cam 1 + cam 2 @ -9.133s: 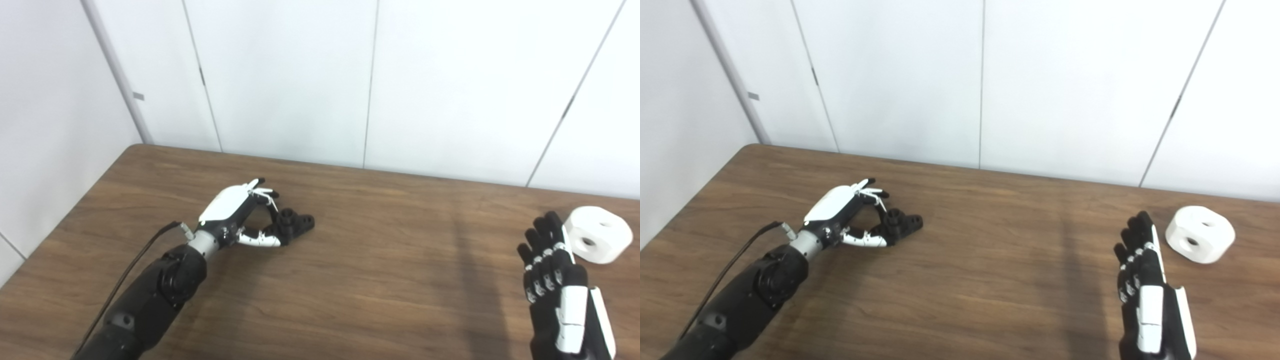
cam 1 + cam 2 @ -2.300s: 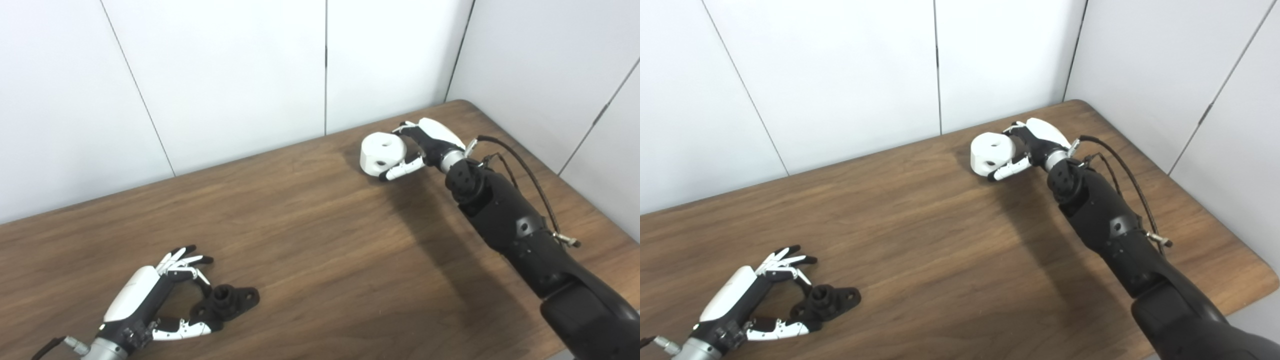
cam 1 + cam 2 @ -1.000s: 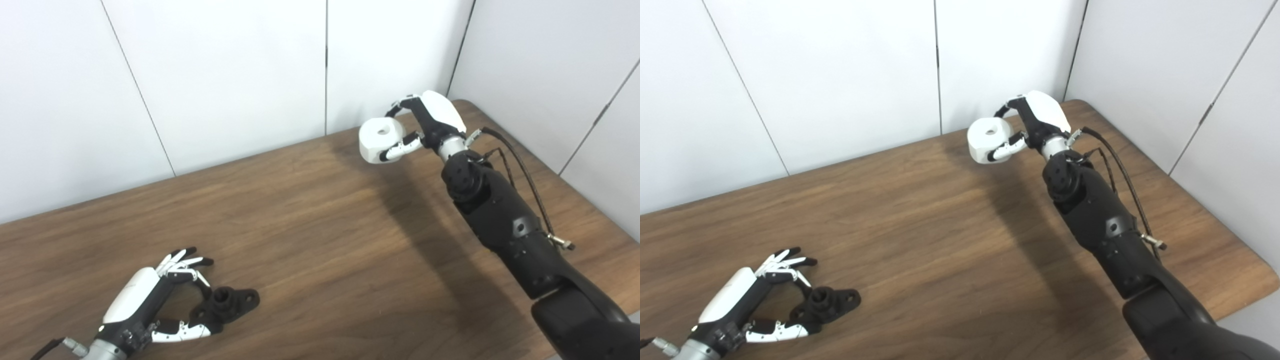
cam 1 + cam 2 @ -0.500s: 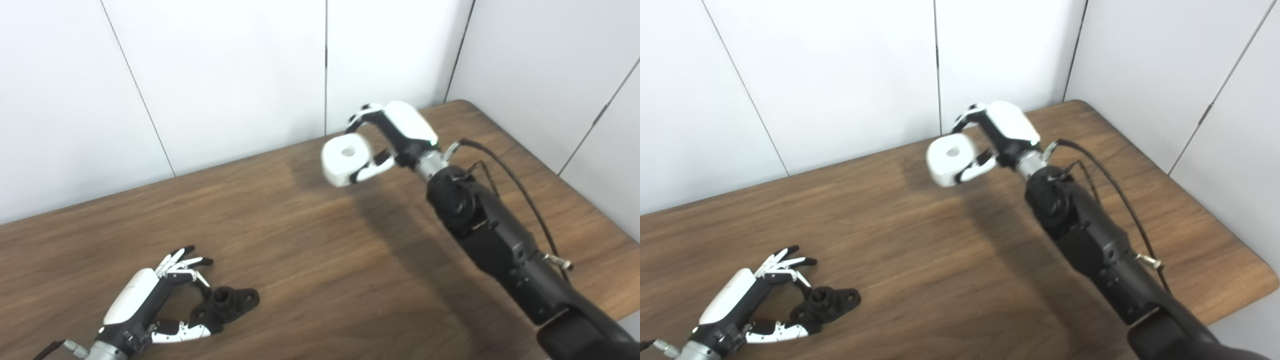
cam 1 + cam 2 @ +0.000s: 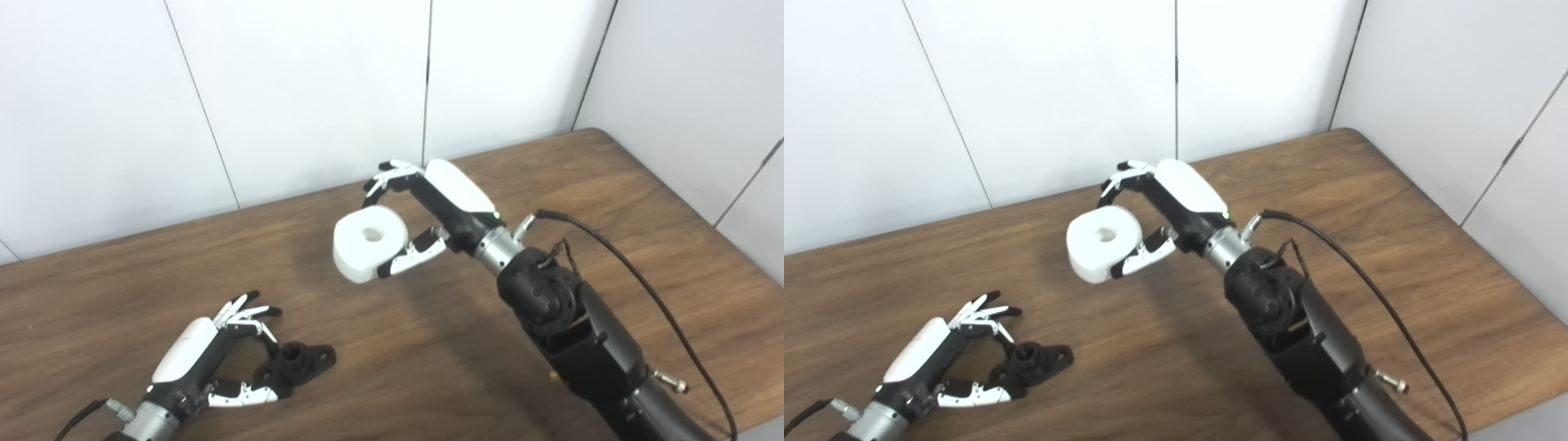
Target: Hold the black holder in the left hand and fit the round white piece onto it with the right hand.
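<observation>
Your right robot hand (image 5: 429,211) is clamped on the round white piece (image 5: 369,242), carried in the air above the wooden bench (image 5: 465,343), well apart from the black holder (image 5: 297,362). That holder is held in your left robot hand (image 5: 202,364), pinched between thumb and finger. The piece looks smooth, hard and blocky, with a central hole; pinched at its rim, it could twist or slip out. The holder's short round post must meet that hole squarely, or it will jam.
</observation>
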### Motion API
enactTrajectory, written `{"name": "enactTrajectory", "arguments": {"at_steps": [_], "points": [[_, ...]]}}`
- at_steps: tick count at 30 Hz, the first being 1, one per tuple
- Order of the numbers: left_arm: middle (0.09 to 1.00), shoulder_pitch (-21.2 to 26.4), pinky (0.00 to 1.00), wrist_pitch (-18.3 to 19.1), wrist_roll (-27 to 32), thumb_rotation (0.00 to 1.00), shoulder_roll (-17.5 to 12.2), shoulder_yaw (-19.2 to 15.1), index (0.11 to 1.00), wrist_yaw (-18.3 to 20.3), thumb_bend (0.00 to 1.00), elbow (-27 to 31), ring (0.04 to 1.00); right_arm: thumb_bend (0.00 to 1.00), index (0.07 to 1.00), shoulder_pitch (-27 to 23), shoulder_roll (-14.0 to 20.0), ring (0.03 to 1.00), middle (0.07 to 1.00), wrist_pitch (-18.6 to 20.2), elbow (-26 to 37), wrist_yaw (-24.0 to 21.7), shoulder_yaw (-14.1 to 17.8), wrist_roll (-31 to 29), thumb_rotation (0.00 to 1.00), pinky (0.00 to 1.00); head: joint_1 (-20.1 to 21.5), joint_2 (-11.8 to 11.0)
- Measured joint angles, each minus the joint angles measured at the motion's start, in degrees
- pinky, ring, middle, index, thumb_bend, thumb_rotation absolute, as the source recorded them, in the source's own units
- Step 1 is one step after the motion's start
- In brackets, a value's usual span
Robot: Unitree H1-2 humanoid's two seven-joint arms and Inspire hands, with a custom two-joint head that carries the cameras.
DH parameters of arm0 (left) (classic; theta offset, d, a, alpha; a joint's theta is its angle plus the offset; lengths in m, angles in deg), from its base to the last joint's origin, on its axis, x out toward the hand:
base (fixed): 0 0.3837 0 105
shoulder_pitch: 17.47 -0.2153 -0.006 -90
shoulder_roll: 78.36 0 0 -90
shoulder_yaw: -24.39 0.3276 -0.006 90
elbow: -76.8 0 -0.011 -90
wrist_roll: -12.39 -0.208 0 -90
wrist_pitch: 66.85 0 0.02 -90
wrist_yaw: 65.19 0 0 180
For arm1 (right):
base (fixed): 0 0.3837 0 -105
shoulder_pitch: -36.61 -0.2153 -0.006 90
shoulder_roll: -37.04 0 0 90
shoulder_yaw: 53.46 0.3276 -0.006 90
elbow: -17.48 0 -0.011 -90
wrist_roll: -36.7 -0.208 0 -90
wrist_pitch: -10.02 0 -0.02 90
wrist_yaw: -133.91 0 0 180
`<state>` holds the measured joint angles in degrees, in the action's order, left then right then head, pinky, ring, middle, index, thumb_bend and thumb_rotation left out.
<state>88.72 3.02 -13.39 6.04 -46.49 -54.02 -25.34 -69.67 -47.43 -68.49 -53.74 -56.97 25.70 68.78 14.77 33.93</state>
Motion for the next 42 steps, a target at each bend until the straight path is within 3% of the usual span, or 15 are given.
{"name": "enactTrajectory", "arguments": {"at_steps": [15,25,42], "points": [[0.864,-0.7,1.00,3.0,-1.6,0.05,1.5,0.1,0.482,-1.3,0.52,1.4,1.000,0.52,0.480,3.0,-0.5,0.922,0.755,-0.1,4.4,-5.1,0.3,-3.8,0.14,0.76,-7.5,3.0],[0.863,-0.7,1.00,5.2,-2.5,0.05,2.1,0.8,0.482,-1.5,0.52,2.5,1.000,0.52,0.480,4.0,-0.2,0.924,0.756,1.0,8.4,-8.9,0.5,-5.7,0.14,0.76,-10.2,6.8],[0.863,-0.8,1.00,8.3,-3.7,0.05,3.4,2.2,0.482,-1.6,0.52,4.7,1.000,0.52,0.481,5.1,-2.4,0.927,0.767,2.5,9.0,-11.9,-1.8,-5.4,0.14,0.77,-13.2,9.2]]}}
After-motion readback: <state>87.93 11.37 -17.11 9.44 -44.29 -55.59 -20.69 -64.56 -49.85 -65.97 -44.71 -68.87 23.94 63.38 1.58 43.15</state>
